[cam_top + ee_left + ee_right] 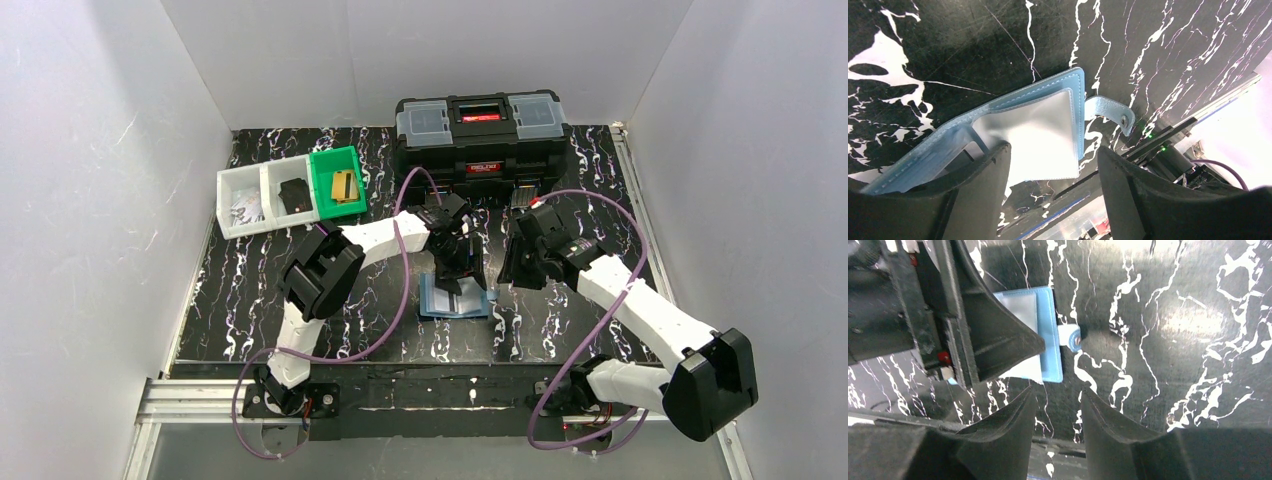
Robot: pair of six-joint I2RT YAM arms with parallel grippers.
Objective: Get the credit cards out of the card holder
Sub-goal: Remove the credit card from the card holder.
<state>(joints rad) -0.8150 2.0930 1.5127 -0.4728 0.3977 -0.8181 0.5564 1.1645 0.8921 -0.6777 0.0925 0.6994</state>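
White plastic tray compartment [283, 166]: one dark flat card [293, 193]. Green plastic bin [330, 155]: one orange-tan flat card [346, 186]. Left pincer [1050, 160], spread and empty, stands over the one teal-blue folding card holder [1038, 125], which lies open on the black marbled desk [560, 330]. One pale card with a dark stripe still shows in it. Right pincer [1058, 400], spread and empty, is just beside. Judgement: extraction is not complete; next, take out the card still in the holder.
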